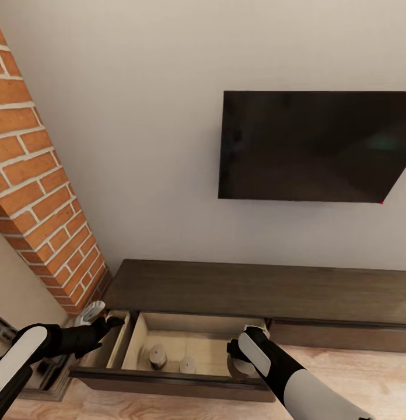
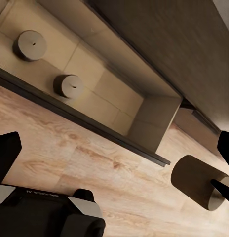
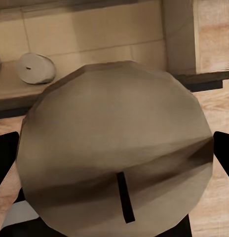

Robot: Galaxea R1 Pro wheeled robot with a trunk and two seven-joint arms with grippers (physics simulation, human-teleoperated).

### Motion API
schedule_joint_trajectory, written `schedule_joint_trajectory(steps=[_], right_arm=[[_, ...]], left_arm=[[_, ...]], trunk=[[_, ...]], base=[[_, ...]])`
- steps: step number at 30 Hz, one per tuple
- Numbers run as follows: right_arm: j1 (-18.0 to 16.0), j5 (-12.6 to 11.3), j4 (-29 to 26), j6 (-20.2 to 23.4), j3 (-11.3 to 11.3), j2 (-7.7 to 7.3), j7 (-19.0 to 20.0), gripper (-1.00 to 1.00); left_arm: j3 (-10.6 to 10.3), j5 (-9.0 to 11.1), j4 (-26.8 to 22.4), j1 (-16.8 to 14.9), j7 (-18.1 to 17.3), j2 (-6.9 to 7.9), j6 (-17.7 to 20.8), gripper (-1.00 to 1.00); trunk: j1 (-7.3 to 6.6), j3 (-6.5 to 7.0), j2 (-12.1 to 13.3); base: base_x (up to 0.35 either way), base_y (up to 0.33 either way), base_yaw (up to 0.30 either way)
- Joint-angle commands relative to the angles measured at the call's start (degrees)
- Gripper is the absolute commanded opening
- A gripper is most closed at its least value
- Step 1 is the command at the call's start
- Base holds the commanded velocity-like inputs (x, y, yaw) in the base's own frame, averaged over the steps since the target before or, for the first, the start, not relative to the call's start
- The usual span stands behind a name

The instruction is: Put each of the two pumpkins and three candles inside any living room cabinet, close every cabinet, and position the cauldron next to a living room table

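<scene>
Right gripper squeezes a candle near the open cabinet drawer, so lower it gently beside the two candles inside; left gripper is apart.

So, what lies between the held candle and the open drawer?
Nothing. In the left wrist view, bare wooden floor separates the held candle from the drawer.

Plain off-white wall with a dark flat TV mounted on it. Red brick column at left, running down to the light wood-plank floor.
</scene>
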Motion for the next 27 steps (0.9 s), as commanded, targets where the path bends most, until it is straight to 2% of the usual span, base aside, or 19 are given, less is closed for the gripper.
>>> schedule_joint_trajectory(steps=[1,6,10,18,27], right_arm=[[-0.06,-0.42,-0.07,0.1,0.3,-0.04,-0.51,-1.0],[-0.07,-0.42,-0.05,0.08,0.3,-0.04,-0.43,-1.0],[-0.06,-0.42,-0.05,0.03,0.3,-0.04,-0.42,-1.0],[-0.07,-0.41,-0.05,-0.06,0.3,-0.12,-0.26,-1.0],[-0.06,-0.4,-0.13,-0.51,0.3,-0.13,0.16,-1.0]], left_arm=[[-0.09,0.6,-0.08,-0.06,0.57,0.06,-0.05,1.0],[-0.12,0.64,-0.66,-0.06,0.57,0.0,-0.05,1.0],[-0.17,0.65,-1.45,-0.06,0.57,-0.01,-0.05,1.0],[-0.18,0.67,-1.66,-0.06,0.57,-0.01,-0.05,1.0],[-0.18,0.65,-1.71,-0.06,0.57,-0.02,0.1,1.0]], trunk=[[0.06,-0.11,-0.11],[0.06,-0.11,-0.11],[0.06,-0.11,-0.11],[0.06,-0.11,-0.11],[0.06,-0.11,-0.11]], base=[[0.335,0.0,0.0],[0.328,0.0,0.0],[0.14,0.0,0.0],[0.012,0.0,0.0],[-0.112,0.0,0.0]])
